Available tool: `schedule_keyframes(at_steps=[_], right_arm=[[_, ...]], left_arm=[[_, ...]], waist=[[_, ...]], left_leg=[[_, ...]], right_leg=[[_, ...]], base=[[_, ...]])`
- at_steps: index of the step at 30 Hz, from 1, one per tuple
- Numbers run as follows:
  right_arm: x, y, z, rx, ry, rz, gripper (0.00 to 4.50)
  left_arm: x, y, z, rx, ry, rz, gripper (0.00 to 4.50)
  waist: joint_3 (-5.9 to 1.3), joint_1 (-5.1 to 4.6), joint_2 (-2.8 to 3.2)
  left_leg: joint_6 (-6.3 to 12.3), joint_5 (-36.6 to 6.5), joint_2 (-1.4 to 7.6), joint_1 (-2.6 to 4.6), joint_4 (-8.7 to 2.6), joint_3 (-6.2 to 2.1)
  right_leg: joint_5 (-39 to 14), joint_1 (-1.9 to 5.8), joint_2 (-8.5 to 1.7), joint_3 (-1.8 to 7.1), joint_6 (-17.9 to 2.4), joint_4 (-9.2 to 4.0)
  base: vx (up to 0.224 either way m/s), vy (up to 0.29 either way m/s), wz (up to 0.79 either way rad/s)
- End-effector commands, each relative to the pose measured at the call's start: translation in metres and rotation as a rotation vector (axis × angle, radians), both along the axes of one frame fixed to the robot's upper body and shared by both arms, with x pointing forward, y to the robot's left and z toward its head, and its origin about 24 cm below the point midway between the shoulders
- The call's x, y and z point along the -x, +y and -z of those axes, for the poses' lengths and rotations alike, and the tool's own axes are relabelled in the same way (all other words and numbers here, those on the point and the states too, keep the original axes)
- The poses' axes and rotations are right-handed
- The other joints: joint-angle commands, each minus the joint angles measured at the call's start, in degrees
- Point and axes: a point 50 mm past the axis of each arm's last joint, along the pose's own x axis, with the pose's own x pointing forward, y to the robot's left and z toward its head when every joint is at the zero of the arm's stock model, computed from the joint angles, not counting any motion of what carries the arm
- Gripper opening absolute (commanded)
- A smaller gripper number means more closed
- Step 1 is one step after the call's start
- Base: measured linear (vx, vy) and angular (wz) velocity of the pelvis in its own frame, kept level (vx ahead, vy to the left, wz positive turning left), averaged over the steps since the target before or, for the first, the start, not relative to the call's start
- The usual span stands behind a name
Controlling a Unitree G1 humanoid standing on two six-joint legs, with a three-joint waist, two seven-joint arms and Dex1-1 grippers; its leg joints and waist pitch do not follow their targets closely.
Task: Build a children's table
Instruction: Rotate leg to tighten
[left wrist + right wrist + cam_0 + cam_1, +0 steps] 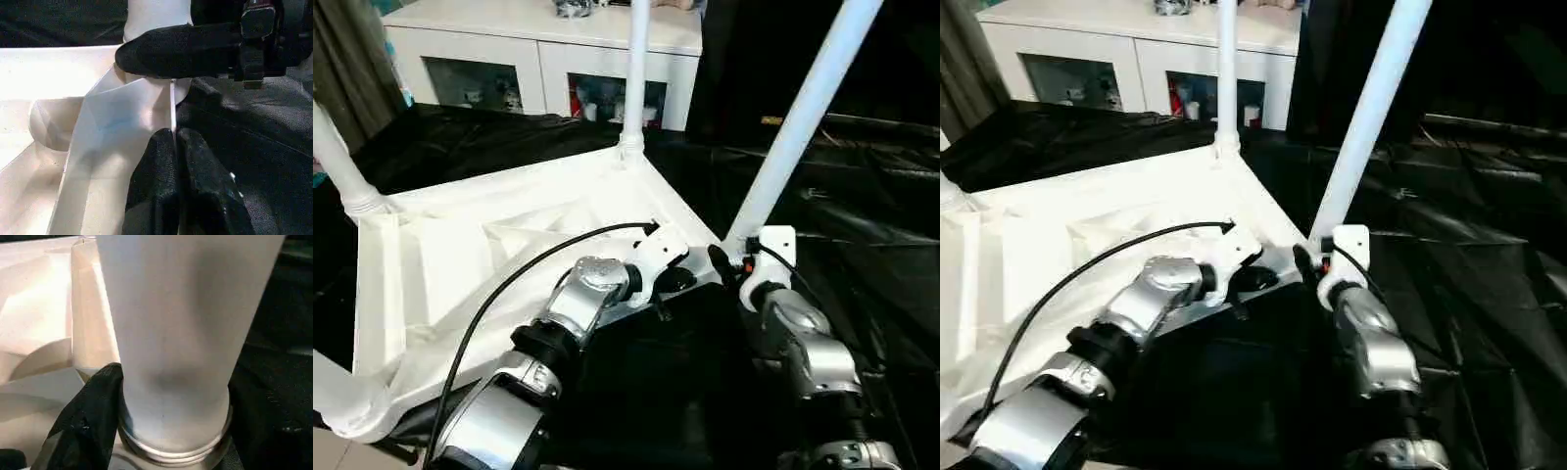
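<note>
One leg (pixel 800 117) between right fingers (pixel 85 421)

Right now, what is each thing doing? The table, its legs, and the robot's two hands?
table top: upside down on the black cloth, ribbed side up.
near-right leg: in its corner socket, leaning.
far leg: upright in its socket.
left leg: in its socket, leaning.
left gripper: shut on the table top's thin rim.
right gripper: closed around the near-right leg's base.
cabinet: doors closed.

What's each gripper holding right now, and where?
Left gripper pinches the tabletop's thin edge wall; right gripper grips the near-corner leg at its base.
</note>
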Motion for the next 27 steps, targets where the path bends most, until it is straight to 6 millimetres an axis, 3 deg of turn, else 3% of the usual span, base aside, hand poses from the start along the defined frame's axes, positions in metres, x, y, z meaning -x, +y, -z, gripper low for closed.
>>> schedule_keyframes(at_steps=[1,3,4,9,10,15,16,17,20,22,27], right_arm=[[0.007,0.022,0.011,-0.001,0.043,-0.1,2.7],[0.007,0.02,0.01,-0.03,0.038,-0.102,2.7],[0.007,0.019,0.008,-0.06,0.035,-0.096,3.05],[0.005,0.014,0.001,-0.052,0.01,-0.15,3.49],[0.005,0.013,-0.001,-0.037,0.001,-0.177,3.49],[0.014,0.002,-0.014,0.013,-0.029,-0.392,3.49],[0.018,-0.001,-0.016,0.036,-0.029,-0.452,3.49],[0.021,-0.004,-0.018,0.057,-0.029,-0.496,3.49],[0.035,-0.014,-0.022,0.096,0.004,-0.657,3.49],[0.041,-0.019,-0.022,0.108,0.034,-0.723,3.49],[0.051,-0.026,-0.026,0.149,0.089,-0.843,3.49]], left_arm=[[-0.004,-0.002,-0.006,0.038,-0.05,-0.029,0.0],[-0.003,0.001,-0.004,0.032,-0.046,-0.007,0.0],[-0.002,0.002,-0.003,0.027,-0.044,0.0,0.0],[0.0,0.013,-0.002,0.029,-0.036,0.059,0.0],[0.0,0.016,-0.001,0.029,-0.031,0.069,0.0],[0.006,0.036,0.0,0.033,-0.008,0.178,0.0],[0.008,0.041,0.0,0.036,0.003,0.207,0.0],[0.01,0.045,0.0,0.036,0.012,0.224,0.0],[0.013,0.061,-0.003,0.02,0.031,0.286,0.0],[0.014,0.067,-0.005,0.036,0.047,0.31,0.0],[0.019,0.078,-0.011,0.05,0.084,0.369,0.0]], waist=[[-3.05,-0.1,-0.66],[-3.01,-0.14,-0.74],[-3.0,-0.14,-0.71],[-3.08,-0.19,-0.85],[-3.0,-0.26,-0.56],[-2.92,-0.22,-0.66],[-2.91,-0.28,-0.35],[-2.92,-0.26,-0.37],[-2.98,0.02,-0.2],[-2.91,0.14,-0.55],[-2.86,0.3,-0.57]], left_leg=[[2.12,-12.8,1.87,0.53,-3.99,-1.05],[2.08,-13.8,1.89,0.63,-4.06,-1.07],[2.09,-14.0,1.91,0.62,-4.09,-1.09],[2.6,-12.9,1.9,0.34,-4.07,-1.08],[2.61,-12.8,1.94,0.36,-4.15,-1.1],[3.1,-13.2,2.12,0.39,-4.17,-1.09],[3.43,-13.3,2.12,0.31,-4.15,-1.11],[3.36,-13.3,2.2,0.46,-4.1,-1.04],[3.54,-13.2,2.3,0.41,-4.11,-1.11],[4.06,-13.1,2.43,0.48,-4.07,-1.0],[3.91,-12.7,2.48,0.58,-4.02,-0.93]], right_leg=[[-14.5,2.17,-2.74,1.86,-9.6,-4.82],[-16.0,2.06,-2.72,1.85,-9.2,-5.0],[-16.4,2.08,-2.79,1.87,-9.1,-5.01],[-14.5,2.26,-2.8,1.86,-9.6,-4.77],[-14.3,2.23,-2.77,1.84,-9.8,-4.82],[-14.4,2.51,-2.73,1.89,-9.9,-4.83],[-13.7,2.51,-2.71,1.9,-10.3,-4.7],[-13.3,2.28,-2.71,1.93,-10.6,-4.63],[-11.5,2.53,-2.68,1.93,-11.5,-4.36],[-10.6,2.47,-2.74,2.0,-12.2,-4.24],[-10.6,2.36,-2.89,2.0,-13.4,-4.12]], base=[[0.0,0.0,0.0],[0.0,0.0,0.0],[0.0,0.0,0.0],[0.0,0.0,0.0],[0.0,0.0,0.0],[0.0,0.0,0.0],[0.0,0.0,0.0],[0.0,0.0,0.0],[0.0,0.0,0.0],[0.0,0.0,0.0],[0.0,0.0,0.0]])
